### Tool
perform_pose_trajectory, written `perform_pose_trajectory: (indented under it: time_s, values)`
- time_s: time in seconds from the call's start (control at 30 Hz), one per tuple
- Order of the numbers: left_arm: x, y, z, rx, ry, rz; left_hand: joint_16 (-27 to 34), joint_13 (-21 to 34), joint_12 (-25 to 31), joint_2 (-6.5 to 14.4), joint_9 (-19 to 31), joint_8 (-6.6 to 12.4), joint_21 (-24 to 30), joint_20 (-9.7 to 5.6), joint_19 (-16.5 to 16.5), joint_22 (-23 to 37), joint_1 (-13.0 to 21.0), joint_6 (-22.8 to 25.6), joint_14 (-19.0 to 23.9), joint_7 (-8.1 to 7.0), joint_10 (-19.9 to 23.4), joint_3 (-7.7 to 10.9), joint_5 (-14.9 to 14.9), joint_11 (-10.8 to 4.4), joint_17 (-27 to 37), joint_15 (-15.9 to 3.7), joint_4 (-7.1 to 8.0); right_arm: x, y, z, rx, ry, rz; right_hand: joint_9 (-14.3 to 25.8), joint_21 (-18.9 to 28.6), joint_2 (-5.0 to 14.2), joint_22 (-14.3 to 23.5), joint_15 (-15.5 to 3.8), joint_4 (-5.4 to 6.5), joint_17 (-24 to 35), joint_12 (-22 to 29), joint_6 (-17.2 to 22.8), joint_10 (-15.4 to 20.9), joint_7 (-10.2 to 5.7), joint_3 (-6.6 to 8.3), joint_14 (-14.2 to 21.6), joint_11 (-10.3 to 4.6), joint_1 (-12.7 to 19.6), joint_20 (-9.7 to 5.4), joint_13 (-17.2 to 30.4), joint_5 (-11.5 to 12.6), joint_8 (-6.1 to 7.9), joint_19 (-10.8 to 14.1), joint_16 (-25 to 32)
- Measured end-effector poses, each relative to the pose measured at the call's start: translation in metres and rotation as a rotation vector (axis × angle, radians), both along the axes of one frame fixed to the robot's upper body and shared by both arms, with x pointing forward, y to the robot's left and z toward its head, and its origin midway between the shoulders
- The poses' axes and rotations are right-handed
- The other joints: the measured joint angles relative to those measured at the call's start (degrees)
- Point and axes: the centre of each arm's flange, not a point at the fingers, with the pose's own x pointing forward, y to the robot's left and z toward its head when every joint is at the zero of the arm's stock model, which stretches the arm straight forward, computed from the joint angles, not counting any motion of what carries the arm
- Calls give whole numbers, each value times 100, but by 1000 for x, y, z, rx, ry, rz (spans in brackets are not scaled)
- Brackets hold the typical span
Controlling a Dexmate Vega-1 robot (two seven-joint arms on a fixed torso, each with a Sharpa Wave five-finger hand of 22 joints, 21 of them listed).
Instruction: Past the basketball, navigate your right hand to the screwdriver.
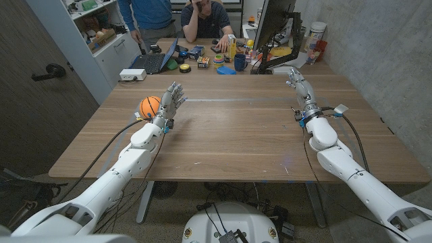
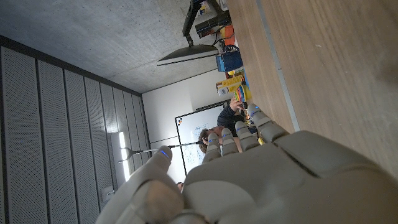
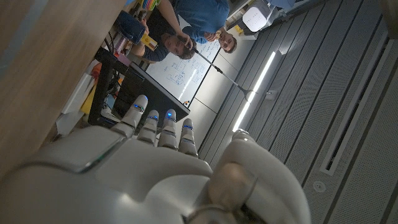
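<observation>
The table [image 1: 229, 135] fills the middle of the head view, a broad wooden top with bare planks across its centre. Along its far edge, at the upper middle of the frame, sits a clutter: a laptop [image 1: 154, 61], a blue mug [image 1: 240, 63], a yellow box [image 1: 232, 46] and other small items too small to tell. A monitor [image 1: 273, 23] stands at the upper right of that clutter. Two people are behind the table at the top of the frame, one standing [image 1: 145, 13], one seated [image 1: 206, 19] with a hand to the head.

The left arm [image 1: 115, 179] comes in from the lower left corner and the right arm [image 1: 351, 175] from the lower right.

The left hand [image 1: 171, 101] is left of centre, raised above the table with its fingers spread and pointing to the far edge, holding nothing. In the left wrist view the same hand [image 2: 261, 180] shows its palm, fingers straight.

The right hand [image 1: 297, 84] is at the upper right of the table, near the far edge, fingers extended and apart, holding nothing. The right wrist view shows its palm [image 3: 161, 180] with fingers reaching out side by side.

The basketball [image 1: 150, 106], small and orange, rests on the table just beside the left hand, on its left side in the frame.

I cannot pick out the screwdriver in any view.
</observation>
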Motion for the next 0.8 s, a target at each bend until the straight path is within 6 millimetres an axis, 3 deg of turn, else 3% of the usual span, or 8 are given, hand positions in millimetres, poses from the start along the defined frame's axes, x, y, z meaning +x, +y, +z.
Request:
perform_pose_trajectory:
  time_s: [0.3, 0.5, 0.8]
  values:
    - [1, -1, 0, 1, 3, -2, 0, 0, 0, 0, 0, 0, 0, 0, 0, 0, 0, 0, 0, 0, 0, 0, 20, 0, 0, 0, 0, -16, 1, 6, -68, -70, -196, -1, -30, -145, 0, -10, 24, 23, 0, 89, 39, -28, -151, 71, -39, -111, 62, 0, 0, 0, 40, 0]
    - [1, -1, 0, 1, 2, -2, 0, -1, 0, 0, 0, 0, 0, 0, 0, 0, 0, 0, 0, 0, 0, 0, 19, 0, 0, 0, 0, -26, 2, 8, -114, -93, -316, -1, -90, -353, -1, -10, 16, 28, 0, 87, 27, -30, -286, 71, -52, -217, 95, -1, 0, 0, 7, 0]
    - [1, -2, 0, 2, 2, -2, 0, -1, 0, 0, -1, 0, 0, 0, 0, -1, 0, 0, 0, 1, 0, -17, 18, 0, -1, 0, -17, -31, -4, 7, -179, -100, -523, -1, -148, -442, -1, -10, 15, 28, -39, 4, -48, -111, -395, 70, -79, -306, 135, -1, 32, -39, -34, -29]
